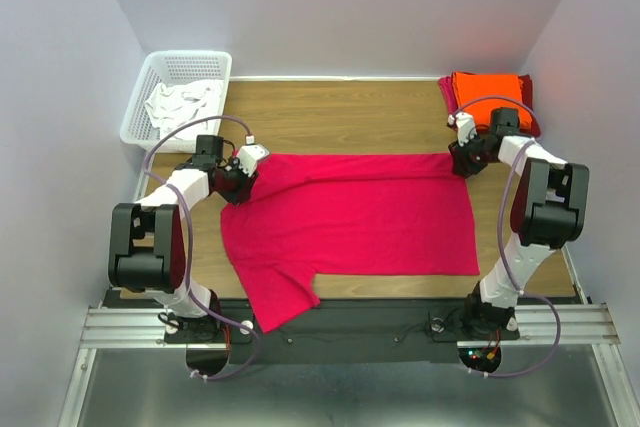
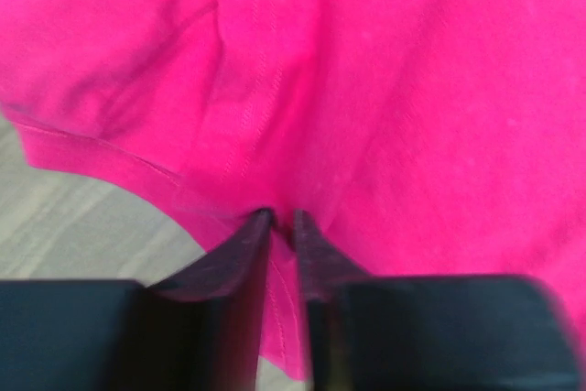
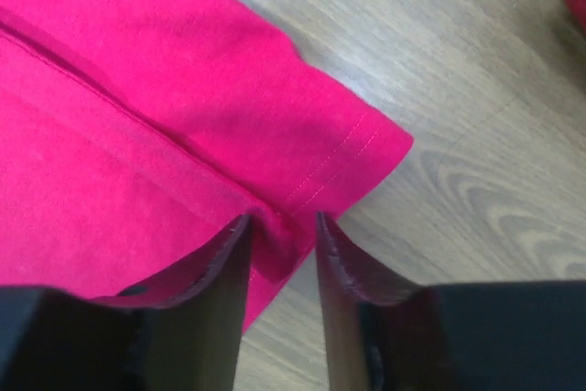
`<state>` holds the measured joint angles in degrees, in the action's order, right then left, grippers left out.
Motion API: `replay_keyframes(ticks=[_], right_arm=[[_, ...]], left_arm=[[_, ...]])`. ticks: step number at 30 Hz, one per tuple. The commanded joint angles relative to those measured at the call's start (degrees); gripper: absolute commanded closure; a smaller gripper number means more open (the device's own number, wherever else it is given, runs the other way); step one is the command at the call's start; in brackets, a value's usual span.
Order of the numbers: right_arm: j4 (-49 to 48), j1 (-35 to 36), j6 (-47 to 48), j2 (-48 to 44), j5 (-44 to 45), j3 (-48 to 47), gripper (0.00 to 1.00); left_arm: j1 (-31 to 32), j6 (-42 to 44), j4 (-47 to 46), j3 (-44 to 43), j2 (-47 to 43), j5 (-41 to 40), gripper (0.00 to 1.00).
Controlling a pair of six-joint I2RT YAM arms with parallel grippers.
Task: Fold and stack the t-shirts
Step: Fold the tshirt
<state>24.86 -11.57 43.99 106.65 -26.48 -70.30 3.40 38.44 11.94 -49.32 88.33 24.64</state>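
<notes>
The pink shirt is lying spread across the middle of the table. Its long far edge is running straight from one gripper to the other, and one sleeve is sticking out toward the near left corner.

The left gripper is sitting low at the shirt's far left corner. In the left wrist view the left gripper is showing its jaws parted by only a thin slit. A ridge of the shirt is filling that slit and touching both fingers. Whether they are pinching the cloth or just letting it go, I cannot tell. A strip of bare table is showing to the left of the cloth.

The right gripper is sitting at the far right corner. In the right wrist view the right gripper is standing clearly open, its jaws straddling the hemmed corner of the shirt. The cloth is lying flat on the table and reaching under the left finger. A sliver of wood is showing between the cloth and the other finger.

The orange shirt is lying folded at the far right corner of the table, on top of the dark red shirt, just beyond the right gripper. A white basket is standing at the far left, holding white cloth.
</notes>
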Motion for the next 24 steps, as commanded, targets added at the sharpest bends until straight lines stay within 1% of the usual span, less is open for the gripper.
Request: replay_keyframes(ticks=[1,4,5,6,8,9,10,15,17,20,21,23,24], right_arm=[[2.2,-0.5,1.8,-3.5,0.6,-0.7,0.59],[4.1,-0.5,1.4,-5.4,-1.0,-1.9,0.54],[4.4,-0.5,0.9,-6.0,-1.5,-2.4,0.49],[4.6,-0.5,0.5,-5.9,-1.5,-3.0,0.48],[5.7,-0.5,-1.4,-4.6,-1.6,-5.5,0.48],[6.2,-0.5,-2.2,-4.2,-1.9,-7.1,0.48],[6.9,-0.5,-2.2,-3.6,-2.3,-7.1,0.49],[9.7,0.9,-4.4,-1.4,-3.8,-10.6,0.50],[9.9,2.0,-5.9,-1.0,-4.6,-11.6,0.50],[9.8,5.9,-10.8,0.0,-6.4,-14.2,0.50],[9.7,8.5,-12.2,0.5,-7.1,-15.2,0.50],[9.5,11.3,-17.3,2.5,-8.8,-17.3,0.52],[8.9,14.5,-21.2,3.4,-9.3,-19.8,0.53]], left_arm=[[-0.7,5.3,7.5,-4.4,-2.7,3.4,0.61],[-0.8,5.3,9.6,-7.9,-3.9,4.9,0.55],[-0.8,5.1,10.1,-8.9,-3.8,5.7,0.54],[-0.8,4.8,10.3,-9.8,-3.4,6.1,0.53],[-0.8,3.1,10.2,-12.5,-1.5,7.1,0.52],[-0.8,1.8,9.9,-14.2,0.4,7.3,0.50],[-0.8,1.8,9.8,-14.2,0.4,7.2,0.50],[-0.8,-0.3,8.8,-17.5,6.6,6.9,0.42],[-0.8,-0.6,9.0,-17.7,7.5,6.6,0.41],[-0.8,-0.6,9.1,-16.7,7.9,6.3,0.41],[-0.8,-0.9,9.1,-16.3,7.7,6.2,0.41],[-0.8,-1.0,9.2,-15.2,7.1,5.9,0.41],[-0.8,-1.2,9.3,-14.8,6.9,5.6,0.41]])
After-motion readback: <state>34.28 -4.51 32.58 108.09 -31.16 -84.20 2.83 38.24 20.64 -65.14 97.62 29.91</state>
